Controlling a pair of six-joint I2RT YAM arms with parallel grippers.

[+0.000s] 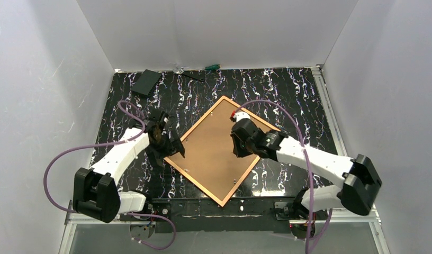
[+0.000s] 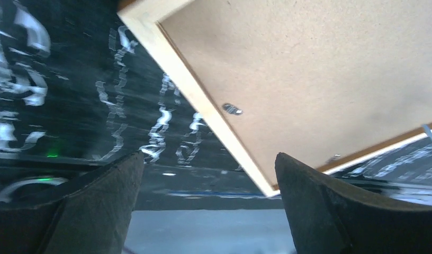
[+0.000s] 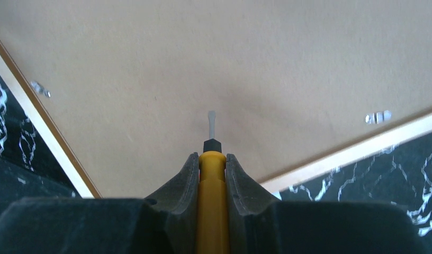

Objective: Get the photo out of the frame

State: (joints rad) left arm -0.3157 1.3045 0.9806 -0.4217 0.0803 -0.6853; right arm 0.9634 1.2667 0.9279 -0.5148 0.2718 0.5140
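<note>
Top external view: large rectangular photo (image 1: 214, 148), plain brown board back upward, seated inside thin orange-brown wooden frame (image 1: 195, 183), lying cornerwise at the middle of black white-veined table (image 1: 288, 90). Right gripper (image 3: 210, 157) clamped on yellow-handled screwdriver (image 3: 211, 211), blade tip over the board. Left gripper (image 2: 204, 169) spread wide, holding nothing, just beside the frame's left corner; flat black box (image 1: 146, 83) at far left.
</note>
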